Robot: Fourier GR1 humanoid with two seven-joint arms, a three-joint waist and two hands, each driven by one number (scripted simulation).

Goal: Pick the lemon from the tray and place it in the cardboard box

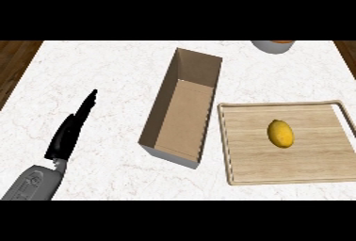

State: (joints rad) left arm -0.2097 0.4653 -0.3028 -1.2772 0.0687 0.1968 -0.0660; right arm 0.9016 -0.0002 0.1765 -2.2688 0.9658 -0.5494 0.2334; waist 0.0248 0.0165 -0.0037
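Observation:
A yellow lemon (280,133) lies near the middle of a wooden tray (243,160) at the right of the counter. Left of the tray stands an open, long cardboard box (182,115) with nothing inside it. My left hand (69,132) shows at the lower left, fingers straight and pointing up, well to the left of the box and touching nothing. My right hand does not show in the head view.
The counter top is white marble (104,70). A grey bowl (273,45) with something orange in it sits at the far edge, upper right. Dark wooden floor shows past the counter's left and right corners.

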